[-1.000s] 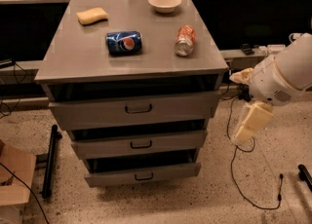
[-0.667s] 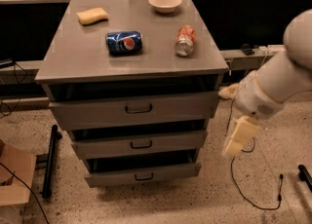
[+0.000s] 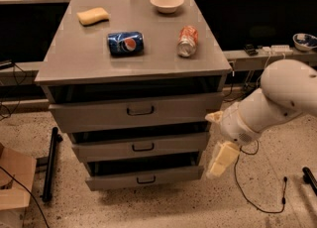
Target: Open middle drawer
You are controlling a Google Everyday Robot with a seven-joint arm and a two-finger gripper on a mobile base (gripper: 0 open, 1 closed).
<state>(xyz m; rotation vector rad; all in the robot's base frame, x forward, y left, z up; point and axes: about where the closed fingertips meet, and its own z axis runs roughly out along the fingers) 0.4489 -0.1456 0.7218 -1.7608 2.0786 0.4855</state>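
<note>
The grey metal cabinet (image 3: 74,63) has three drawers stacked in its front. The middle drawer (image 3: 104,149) has a low wide front with a small dark bail handle (image 3: 142,147) at its centre, and a dark gap shows above it. The top drawer (image 3: 89,115) is the tallest and the bottom drawer (image 3: 114,181) is the narrowest. My gripper (image 3: 220,160) hangs at the end of the white arm (image 3: 277,98), pointing down. It is just off the cabinet's right front corner, level with the middle and bottom drawers, to the right of the handle and not touching it.
On the cabinet top lie a blue Pepsi can (image 3: 125,42), a red-and-white can (image 3: 187,40), a yellow sponge (image 3: 92,15) and a white bowl (image 3: 167,2). A black bar (image 3: 50,162) and a cardboard box (image 3: 15,177) are on the floor at left. A cable (image 3: 257,207) lies at right.
The arm has swung left and down, bringing the gripper from out at the right to the cabinet's right front corner. The drawers have not moved.
</note>
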